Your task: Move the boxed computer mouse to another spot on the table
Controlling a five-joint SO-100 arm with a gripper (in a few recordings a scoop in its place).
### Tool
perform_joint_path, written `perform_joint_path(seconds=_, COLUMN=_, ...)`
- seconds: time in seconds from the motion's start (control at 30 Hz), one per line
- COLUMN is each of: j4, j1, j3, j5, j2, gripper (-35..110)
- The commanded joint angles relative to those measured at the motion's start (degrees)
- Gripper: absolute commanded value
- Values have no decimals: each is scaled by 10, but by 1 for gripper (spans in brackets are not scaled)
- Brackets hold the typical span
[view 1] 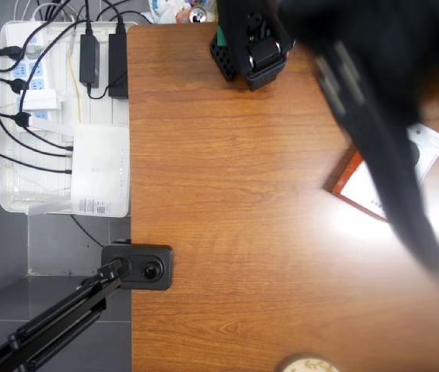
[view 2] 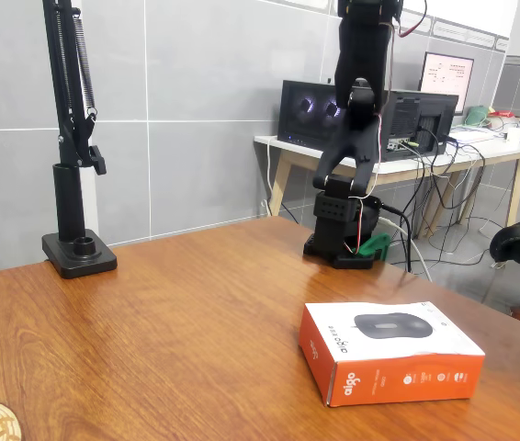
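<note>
The boxed computer mouse (view 2: 391, 352) lies flat on the tabletop (view 2: 168, 312), in front of the arm's base (view 2: 341, 230) in the fixed view. The arm's raised way up and I can't tell how its jaws stand. My worry: that glossy wood lets the box skid if the jaws land off-center. The orange side reads something like "aigo".

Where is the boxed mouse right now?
In the fixed view, the boxed computer mouse lies flat on the table, right of centre, in front of the arm's base.
</note>
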Motion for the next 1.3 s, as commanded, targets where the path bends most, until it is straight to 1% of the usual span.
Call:
perform_joint_path(seconds=0.0, j4=76, j1=-42, j3=-24, j5=-60, j2=-26, gripper=42)
perform_joint_path(seconds=0.07, j4=96, j1=-64, j3=14, j5=-101, j2=-25, gripper=47)
perform_joint_path(seconds=0.13, j4=133, j1=-91, j3=46, j5=-154, j2=-13, gripper=56)
perform_joint_path(seconds=0.17, j4=148, j1=-104, j3=58, j5=-172, j2=-12, gripper=65)
perform_joint_path(seconds=0.2, j4=149, j1=-112, j3=71, j5=-181, j2=-14, gripper=78)
perform_joint_path(seconds=0.23, j4=136, j1=-121, j3=85, j5=-185, j2=-24, gripper=97)
perform_joint_path(seconds=0.27, j4=130, j1=-129, j3=92, j5=-191, j2=-38, gripper=105)
perform_joint_path(seconds=0.37, j4=214, j1=-155, j3=83, j5=-252, j2=-65, gripper=106)
perform_joint_path(seconds=0.7, j4=285, j1=-209, j3=135, j5=-385, j2=-151, gripper=106)
perform_joint_path(seconds=0.97, j4=226, j1=-250, j3=214, j5=-404, j2=-197, gripper=106)
perform_joint_path(seconds=1.07, j4=200, j1=-257, j3=234, j5=-405, j2=-221, gripper=106)
perform_joint_path(seconds=1.27, j4=179, j1=-257, j3=250, j5=-405, j2=-258, gripper=106)
